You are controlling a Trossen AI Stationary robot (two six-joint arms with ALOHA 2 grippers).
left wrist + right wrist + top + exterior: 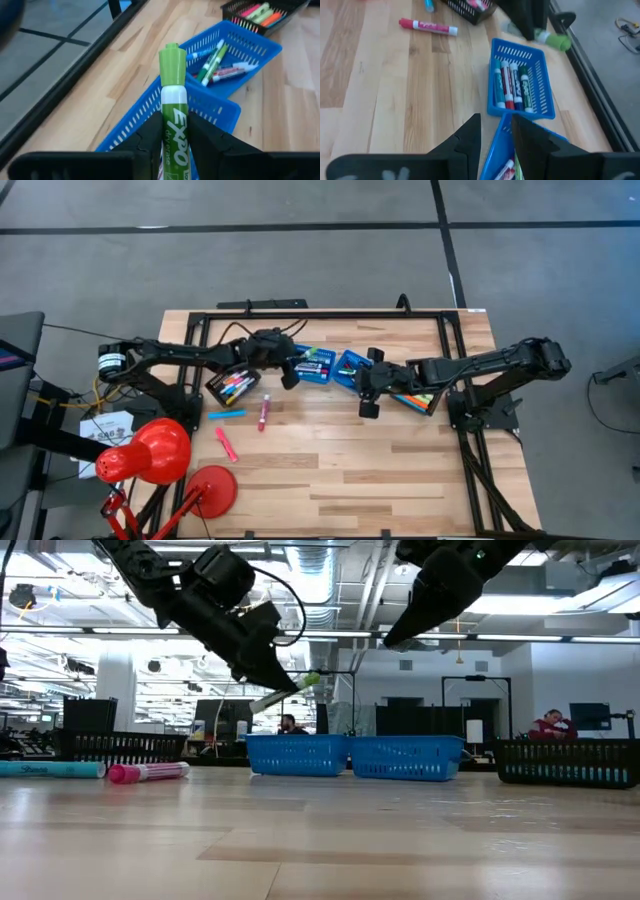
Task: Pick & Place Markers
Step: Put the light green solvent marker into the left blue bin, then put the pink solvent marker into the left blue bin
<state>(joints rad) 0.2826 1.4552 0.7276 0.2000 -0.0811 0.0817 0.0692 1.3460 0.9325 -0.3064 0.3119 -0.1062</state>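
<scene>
A green-capped marker (172,100) sits in my left gripper (290,377), held in the air above the left of two blue baskets (318,366). In the low view it juts from the fingers (285,690). Both baskets, the left (520,82) and the right (240,55), hold several markers. My right gripper (496,131) hangs open over the right basket (350,368) with nothing between its fingers. Loose on the wood lie a blue marker (226,414), a red-and-white one (264,412) and a pink one (226,444). My left gripper pinches the marker's white barrel (174,131) between its two fingers (150,137). The marker lies across the fingers, and its green cap end (172,65) sticks out to one side. The fingers slant down toward the table's right. The marker is lifted clear, nearly level (300,683).
A black tray (235,385) of markers stands left of the baskets and another (415,398) right of them, under my right arm. A black frame rail (320,315) runs along the far edge. A red lamp (150,452) stands at the near left.
</scene>
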